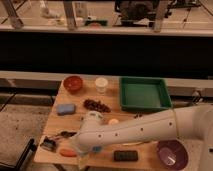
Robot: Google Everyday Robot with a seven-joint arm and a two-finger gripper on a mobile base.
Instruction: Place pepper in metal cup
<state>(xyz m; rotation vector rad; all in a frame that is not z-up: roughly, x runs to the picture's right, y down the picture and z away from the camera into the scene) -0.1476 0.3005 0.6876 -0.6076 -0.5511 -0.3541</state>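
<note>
The pepper (67,152), slim and red-orange, lies on the wooden table (55,125) near its front left corner. Just left of it, near the table's left edge, stands a small dark shiny thing that I take for the metal cup (47,144). My white arm reaches in from the right across the front of the table. Its gripper (81,153) hangs at the arm's end, directly right of the pepper and close above the tabletop. It is largely hidden by the wrist. Nothing shows held in it.
A red bowl (73,83), a white cup (101,85) and a green tray (144,94) stand at the back. A blue sponge (65,108), dark grapes (96,105), a black tangled item (65,134), a black block (125,155) and a purple bowl (172,152) share the table.
</note>
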